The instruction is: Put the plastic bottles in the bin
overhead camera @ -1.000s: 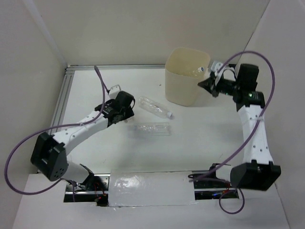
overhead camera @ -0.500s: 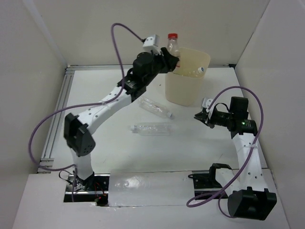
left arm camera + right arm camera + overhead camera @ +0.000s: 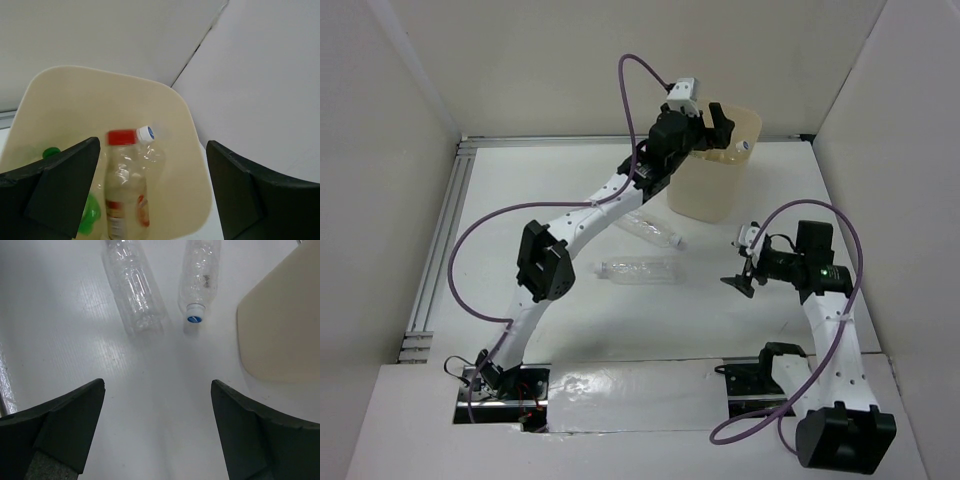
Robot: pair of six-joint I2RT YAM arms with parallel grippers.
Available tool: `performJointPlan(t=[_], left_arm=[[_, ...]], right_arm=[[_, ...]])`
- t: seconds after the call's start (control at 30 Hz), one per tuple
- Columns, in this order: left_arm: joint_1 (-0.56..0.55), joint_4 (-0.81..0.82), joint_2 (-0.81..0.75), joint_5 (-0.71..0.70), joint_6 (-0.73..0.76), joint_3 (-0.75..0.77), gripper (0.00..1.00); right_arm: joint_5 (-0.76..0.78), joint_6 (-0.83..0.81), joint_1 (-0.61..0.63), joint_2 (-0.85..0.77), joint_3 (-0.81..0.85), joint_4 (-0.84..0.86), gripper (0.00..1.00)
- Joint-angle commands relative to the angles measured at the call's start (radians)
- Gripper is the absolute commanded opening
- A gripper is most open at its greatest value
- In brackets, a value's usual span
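Cream-beige plastic fills most of my left wrist view: the bin (image 3: pixel 75 100), seen from above with its mouth open to the camera. The left tool (image 3: pixel 705 125) hangs over its rim with the jaws spread wide, gripping nothing. Between its dark fingers (image 3: pixel 50 195), touching neither, I see the red-capped bottle (image 3: pixel 127 195), upright and inside the bin's mouth; I cannot tell whether it rests on anything. Just behind it lies a white-capped bottle (image 3: pixel 150 145), its cap pointing up towards the far wall. To the left, low in the bin and partly hidden by a finger, is the green bottle (image 3: pixel 89 215).

From the top camera the bin stands at the far side of the desk (image 3: pixel 520 200), right of centre. Two more bottles lie on their sides on the desk to its left. The far clear bottle (image 3: pixel 645 226) slants just beside the bin's base, its white cap towards the near right. The near clear bottle (image 3: pixel 638 270) lies level across the view, close to the first but apart from it.

The right tool (image 3: pixel 740 265) hovers above the desk on the near right of the bin; its jaws are wide apart too, with only bare desk between them, and both lying bottles are ahead of it.
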Motion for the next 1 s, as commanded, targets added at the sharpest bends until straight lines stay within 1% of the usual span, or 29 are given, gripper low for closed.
performJointPlan(t=[0.0, 0.07, 0.1, 0.17, 0.2, 0.23, 0.27, 0.3, 0.33, 0.37, 0.4, 0.43, 0.47, 0.5, 0.53, 0.57, 0.6, 0.63, 0.67, 0.73, 0.8, 0.9, 0.97], left_arm=[[0.0, 0.064, -0.071, -0.042, 0.055, 0.05, 1.0], [0.01, 0.05, -0.102, -0.042, 0.069, 0.05, 1.0], [0.01, 0.05, -0.129, -0.054, 0.095, 0.05, 1.0], [0.01, 0.062, -0.262, -0.081, 0.138, -0.074, 1.0], [-0.006, 0.062, -0.324, -0.118, 0.181, -0.141, 1.0], [-0.021, 0.073, -0.391, -0.146, 0.19, -0.313, 1.0], [-0.021, 0.073, -0.539, -0.169, 0.19, -0.418, 1.0], [-0.021, 0.073, -0.614, -0.189, 0.19, -0.524, 1.0], [-0.03, 0.061, -0.686, -0.227, 0.172, -0.73, 1.0], [-0.03, 0.038, -0.755, -0.242, 0.151, -0.828, 1.0], [-0.03, 0.011, -0.883, -0.258, 0.132, -0.923, 1.0], [-0.03, -0.026, -0.944, -0.29, 0.108, -1.011, 1.0], [-0.012, -0.109, -1.002, -0.301, 0.03, -1.169, 1.0], [-0.001, -0.143, -1.059, -0.301, -0.009, -1.244, 1.0], [-0.001, -0.173, -1.172, -0.313, -0.046, -1.31, 1.0], [-0.001, -0.204, -1.227, -0.331, -0.114, -1.371, 1.0], [-0.001, -0.252, -1.283, -0.342, -0.141, -1.478, 1.0], [-0.001, -0.281, -1.335, -0.351, -0.17, -1.523, 1.0], [-0.001, -0.315, -1.431, -0.371, -0.237, -1.594, 1.0], [-0.001, -0.4, -1.517, -0.382, -0.287, -1.649, 1.0], [-0.021, -0.441, -1.623, -0.402, -0.346, -1.714, 1.0], [-0.032, -0.474, -1.693, -0.402, -0.379, -1.766, 1.0], [-0.044, -0.485, -1.717, -0.414, -0.394, -1.777, 1.0]], right_arm=[[-0.07, -0.126, 0.02, 0.033, -0.025, 0.031, 0.93], [-0.101, -0.2, 0.048, 0.071, -0.036, 0.018, 0.93], [-0.112, -0.255, 0.09, 0.117, -0.036, 0.018, 0.93], [-0.121, -0.269, 0.155, 0.168, -0.036, 0.085, 0.93], [-0.089, -0.251, 0.193, 0.195, -0.027, 0.112, 0.93], [-0.068, -0.24, 0.283, 0.252, -0.027, 0.143, 0.93], [-0.043, -0.231, 0.333, 0.28, -0.016, 0.206, 0.93], [-0.008, -0.203, 0.389, 0.306, -0.004, 0.252, 0.93], [0.079, -0.12, 0.493, 0.35, -0.004, 0.304, 0.93], [0.112, -0.088, 0.537, 0.37, -0.004, 0.353, 0.93], [0.145, -0.058, 0.575, 0.39, -0.004, 0.448, 0.93], [0.181, -0.023, 0.61, 0.41, 0.008, 0.493, 0.93], [0.251, 0.028, 0.667, 0.46, 0.018, 0.526, 0.93], [0.277, 0.045, 0.689, 0.491, 0.043, 0.569, 0.93], [0.296, 0.045, 0.704, 0.523, 0.059, 0.57, 0.93], [0.334, 0.065, 0.732, 0.588, 0.073, 0.582, 0.93], [0.36, 0.088, 0.744, 0.614, 0.082, 0.626, 0.93], [0.383, 0.11, 0.744, 0.636, 0.091, 0.649, 0.93], [0.435, 0.136, 0.772, 0.672, 0.091, 0.668, 0.93], [0.492, 0.16, 0.783, 0.706, 0.102, 0.711, 0.93], [0.532, 0.173, 0.805, 0.758, 0.12, 0.72, 0.93], [0.568, 0.192, 0.819, 0.826, 0.154, 0.717, 0.93], [0.577, 0.193, 0.819, 0.853, 0.177, 0.691, 0.9]])
